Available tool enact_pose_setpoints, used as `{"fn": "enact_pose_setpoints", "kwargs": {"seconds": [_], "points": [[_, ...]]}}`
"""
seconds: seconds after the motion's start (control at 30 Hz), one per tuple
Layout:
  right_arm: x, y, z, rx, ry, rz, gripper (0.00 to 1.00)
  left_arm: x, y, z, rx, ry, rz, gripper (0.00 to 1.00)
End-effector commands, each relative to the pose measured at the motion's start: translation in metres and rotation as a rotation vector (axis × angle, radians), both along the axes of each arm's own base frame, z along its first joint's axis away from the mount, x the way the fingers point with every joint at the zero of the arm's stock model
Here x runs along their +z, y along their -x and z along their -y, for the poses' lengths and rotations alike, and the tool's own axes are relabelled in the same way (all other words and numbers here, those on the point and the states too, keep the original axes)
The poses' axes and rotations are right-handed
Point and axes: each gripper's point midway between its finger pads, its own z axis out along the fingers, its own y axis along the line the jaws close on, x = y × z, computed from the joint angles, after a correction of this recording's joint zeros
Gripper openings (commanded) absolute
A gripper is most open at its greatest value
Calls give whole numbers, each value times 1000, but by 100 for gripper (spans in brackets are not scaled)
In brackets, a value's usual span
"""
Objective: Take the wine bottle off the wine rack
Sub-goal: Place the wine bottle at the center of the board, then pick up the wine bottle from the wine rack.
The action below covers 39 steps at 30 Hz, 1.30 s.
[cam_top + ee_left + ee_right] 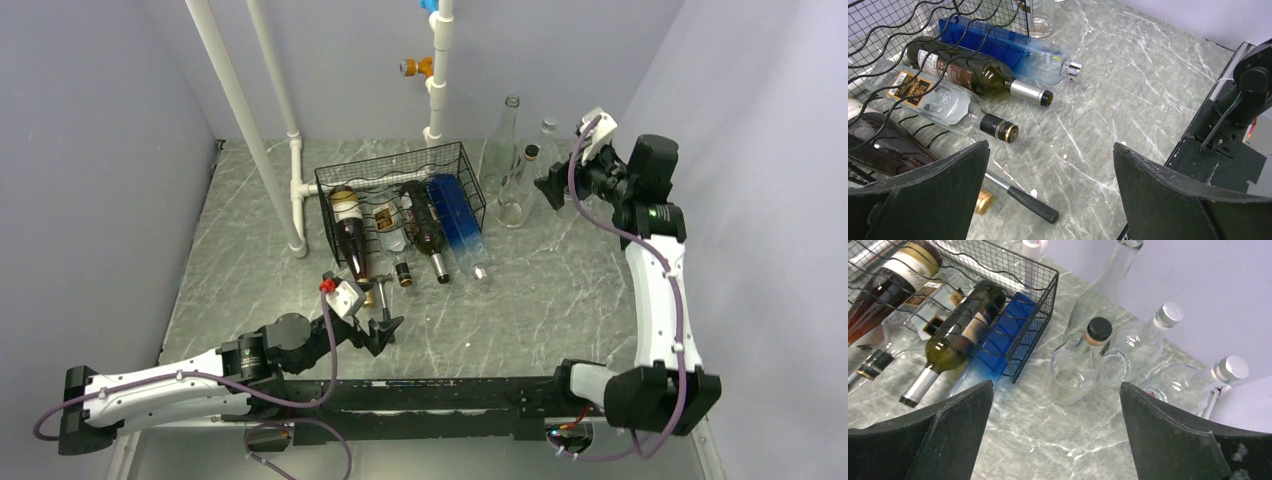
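The black wire-mesh wine rack [470, 180] stands mid-table with several bottles lying in it, necks toward me: a dark red one with a gold cap [350, 245], a clear labelled one [390, 235], a dark green one with a silver neck [425, 225] and a blue one [458, 220]. My left gripper [385, 325] is open and empty, raised over the table just in front of the dark red bottle's neck [888, 145]. My right gripper [550, 190] is open and empty, raised right of the rack [1033, 335], facing the standing clear bottles.
Three or more clear empty bottles [515, 195] [1075, 365] [1133, 355] [1193, 385] stand right of the rack by the back wall. White pipes [295, 180] rise left of the rack. A metal rod with a black grip [1030, 202] lies on the marble table [1128, 90] under my left gripper.
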Motion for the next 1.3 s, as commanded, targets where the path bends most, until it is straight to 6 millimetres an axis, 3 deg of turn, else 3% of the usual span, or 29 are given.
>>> {"fn": "enact_pose_setpoints", "kwargs": {"seconds": [0.0,0.23,0.37,0.77,1.0,1.27], "points": [[5,30,-4,13,-21,19,100,25,0,-2,25,62,-41,100],[-17,75,-16,64,-46,-30,100,30,-2,0,45,13,-89,99],[-29,89,-23,90,-87,-18,100,31,-3,5,58,23,-129,100],[-61,100,-28,160,-162,-30,100,25,-5,9,126,66,-252,99],[-64,99,-27,154,-153,-27,100,22,-14,7,184,113,-260,100],[-70,98,-20,119,-116,-9,100,33,-33,7,255,66,-182,100]]}}
